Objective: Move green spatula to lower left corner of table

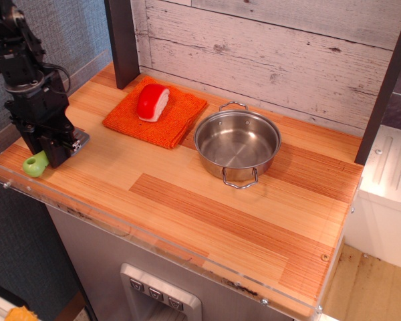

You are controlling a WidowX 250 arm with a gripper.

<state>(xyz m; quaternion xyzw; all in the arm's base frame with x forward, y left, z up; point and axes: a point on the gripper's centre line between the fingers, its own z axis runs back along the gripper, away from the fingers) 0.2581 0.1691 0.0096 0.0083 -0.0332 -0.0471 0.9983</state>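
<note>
The green spatula [35, 164] is at the front left corner of the wood-plank table [187, 200]. Its lime-green handle end with the hole points to the front left. Its grey blade [78, 140] sticks out to the right of the fingers. My black gripper [53, 152] stands upright over the spatula's middle and is shut on it. The handle end is at or just above the tabletop; I cannot tell whether it touches. The middle of the spatula is hidden by the fingers.
A steel pot [237, 140] with two handles stands at the middle back. An orange cloth [180, 112] with a red and white toy [152, 101] lies at the back left. A dark post [122, 40] rises behind it. A clear acrylic rim [120, 224] runs along the front edge.
</note>
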